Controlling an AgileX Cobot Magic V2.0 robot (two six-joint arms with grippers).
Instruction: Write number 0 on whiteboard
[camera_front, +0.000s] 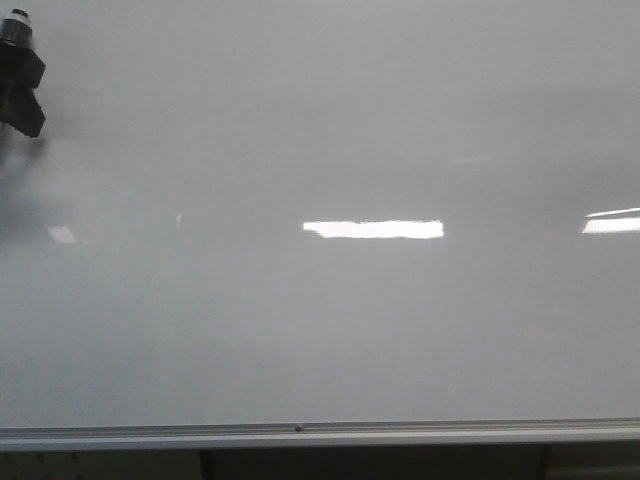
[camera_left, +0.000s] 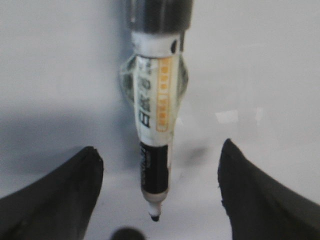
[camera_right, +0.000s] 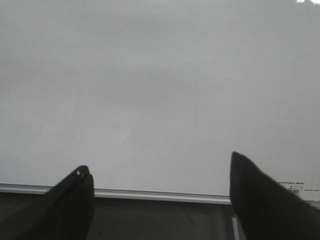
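While you look forward over the scene, the whiteboard (camera_front: 330, 320) fills nearly the whole front view, glossy white-grey, with a bright strip of reflected light near its middle and another at the right edge. Its silver frame edge runs along the bottom of that view, with a dark band below it. No drawn zero shows on the board in any of the three views; the surface looks bare.

Your left arm shows in the front view only as a dark shape in the upper left corner, over the board. In the left wrist view, your left claw (camera_left: 159, 197) stands spread, its two dark fingers (camera_left: 55, 195) wide apart. A marker pen (camera_left: 156, 125) with a white labelled barrel and a black lower section is fixed between them, not pinched by the fingers. Its small dark tip points at the board; you cannot tell whether it touches the surface.

Your right claw (camera_right: 161, 200) is spread too, holding nothing. Its fingers hang over the board's framed edge, with the plain white surface beyond and a darker surface on the near side of the frame
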